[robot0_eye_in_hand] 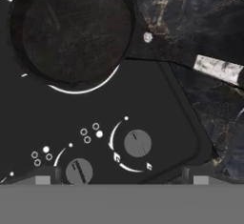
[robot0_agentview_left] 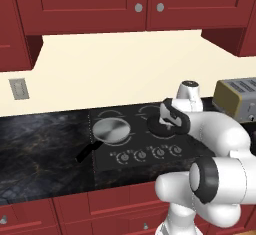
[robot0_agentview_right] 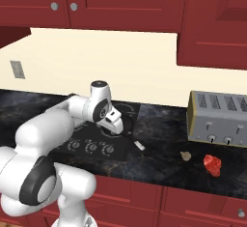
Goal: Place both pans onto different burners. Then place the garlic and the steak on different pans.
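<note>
The silver pan (robot0_agentview_left: 111,130) sits on the front-left burner of the black cooktop (robot0_agentview_left: 107,166), with its black handle (robot0_agentview_left: 83,154) pointing out over the counter. The black pan (robot0_eye_in_hand: 76,32) rests on a burner ring (robot0_eye_in_hand: 86,90). Its thin handle runs off the cooktop and has a light band before its dark end. My gripper (robot0_eye_in_hand: 120,175) (robot0_agentview_right: 117,125) hangs open and empty above the knobs beside the black pan. On the counter to the right lie the tan garlic (robot0_agentview_right: 185,156) and the red steak (robot0_agentview_right: 212,164).
A silver toaster (robot0_agentview_right: 219,118) stands at the back right, behind the garlic and steak. Control knobs (robot0_eye_in_hand: 137,143) line the cooktop's front edge. Two back burners (robot0_agentview_left: 111,113) are bare. Red cabinets hang overhead.
</note>
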